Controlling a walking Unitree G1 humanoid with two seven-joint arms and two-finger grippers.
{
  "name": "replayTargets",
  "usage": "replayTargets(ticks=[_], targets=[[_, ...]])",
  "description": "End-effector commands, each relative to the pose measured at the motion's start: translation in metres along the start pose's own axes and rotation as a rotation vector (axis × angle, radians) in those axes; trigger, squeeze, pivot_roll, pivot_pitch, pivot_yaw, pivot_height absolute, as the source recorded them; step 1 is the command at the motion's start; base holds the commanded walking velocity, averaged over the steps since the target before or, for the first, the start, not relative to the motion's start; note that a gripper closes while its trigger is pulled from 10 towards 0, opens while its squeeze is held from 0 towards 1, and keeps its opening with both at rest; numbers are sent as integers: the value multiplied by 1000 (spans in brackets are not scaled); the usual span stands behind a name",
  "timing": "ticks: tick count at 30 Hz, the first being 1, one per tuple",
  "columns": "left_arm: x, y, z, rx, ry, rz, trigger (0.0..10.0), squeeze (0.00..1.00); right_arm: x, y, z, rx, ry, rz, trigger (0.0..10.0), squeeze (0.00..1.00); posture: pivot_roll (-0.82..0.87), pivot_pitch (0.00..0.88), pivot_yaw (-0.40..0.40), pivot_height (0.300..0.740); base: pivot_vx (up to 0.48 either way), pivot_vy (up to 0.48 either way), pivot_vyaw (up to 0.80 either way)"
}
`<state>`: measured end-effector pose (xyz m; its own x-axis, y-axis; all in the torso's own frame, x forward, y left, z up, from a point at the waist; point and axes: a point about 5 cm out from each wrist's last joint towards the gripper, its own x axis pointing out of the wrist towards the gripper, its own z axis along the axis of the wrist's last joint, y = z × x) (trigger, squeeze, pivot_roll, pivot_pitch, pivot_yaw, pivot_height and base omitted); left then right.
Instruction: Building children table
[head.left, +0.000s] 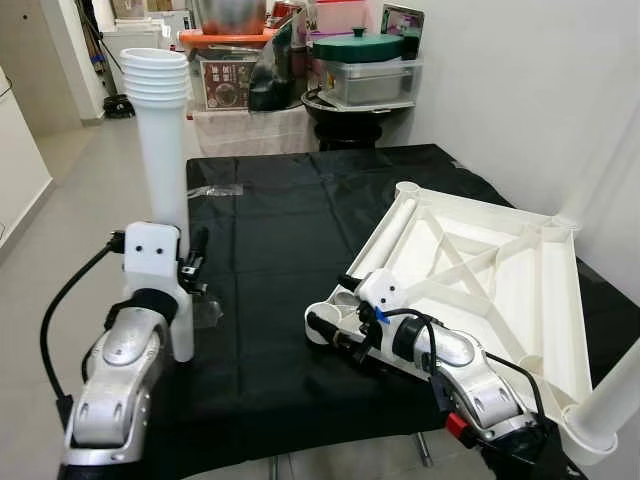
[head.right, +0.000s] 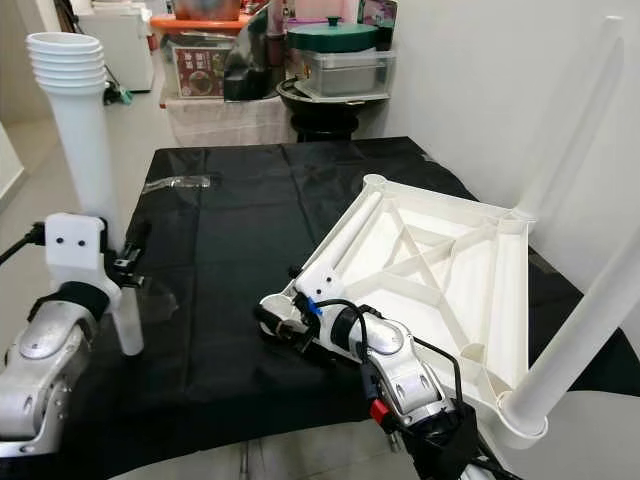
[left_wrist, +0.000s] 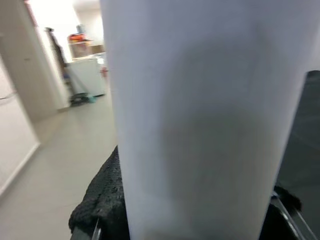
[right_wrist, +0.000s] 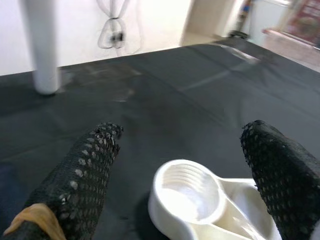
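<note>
Our left fingers (head.left: 190, 262) grip an upright leg (head.left: 165, 170) at the bench's (head.left: 270, 330) left edge, while our right fingers (right_wrist: 190, 185) straddle, open, the upturned top's (head.left: 490, 270) near-corner socket (right_wrist: 187, 195).

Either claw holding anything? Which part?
Left claw grips the white table leg at its lower section, upright. Right claw is open around the tabletop's corner socket, gripping nothing.

The white tabletop (head.left: 480, 270) lay upside down on black cloth, two legs (head.right: 560, 340) screwed in. Another white leg (head.left: 165, 180) stood upright.
</note>
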<state>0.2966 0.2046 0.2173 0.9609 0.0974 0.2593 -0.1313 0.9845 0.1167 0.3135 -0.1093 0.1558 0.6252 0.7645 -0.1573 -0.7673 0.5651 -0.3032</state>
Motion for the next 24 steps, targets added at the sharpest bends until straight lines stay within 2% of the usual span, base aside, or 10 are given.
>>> replayTargets(ticks=[1, 3, 8, 11, 12, 13, 16, 20, 22, 24], targets=[[2, 10, 0, 34, -2, 47, 10000, 0, 0, 10, 1, -12, 10, 75, 10000, 0, 57, 0, -28, 740, 0, 0, 0], [2, 10, 0, 36, 0, 52, 10000, 0, 0, 11, 2, -13, 12, 83, 10000, 0, 57, 0, -28, 740, 0, 0, 0], [1, 28, -7, 74, 38, 135, 10000, 0, 9, 10, -4, -60, 72, 68, 10000, 0, 66, 0, -32, 740, 0, 0, 0], [1, 25, -6, 72, 32, 115, 10000, 0, 13, -10, -7, -28, 130, -103, 10000, 0, 69, 0, -34, 740, 0, 0, 0], [1, 25, -6, 72, 32, 115, 10000, 0, 13, -10, -7, -28, 130, -103, 10000, 0, 69, 0, -34, 740, 0, 0, 0], [0, 23, -6, 73, 32, 108, 10000, 0, 10, -19, -12, -34, 186, -179, 10000, 0, 69, 0, -32, 740, 0, 0, 0], [0, 21, -7, 73, 34, 104, 10000, 0, 4, -24, -18, -30, 234, -220, 10000, 0, 67, 0, -29, 740, 0, 0, 0], [0, 20, -8, 71, 37, 101, 10000, 0, -1, -27, -22, -29, 272, -233, 10000, 0, 60, 0, -26, 740, 0, 0, 0], [1, 17, -10, 68, 42, 90, 10000, 0, -17, -31, -33, -15, 350, -232, 10000, 0, 55, 0, -23, 740, 0, 0, 0], [1, 16, -10, 67, 43, 88, 10000, 0, -22, -32, -38, 3, 376, -225, 10000, 0, 45, 0, -20, 740, 0, 0, 0]])
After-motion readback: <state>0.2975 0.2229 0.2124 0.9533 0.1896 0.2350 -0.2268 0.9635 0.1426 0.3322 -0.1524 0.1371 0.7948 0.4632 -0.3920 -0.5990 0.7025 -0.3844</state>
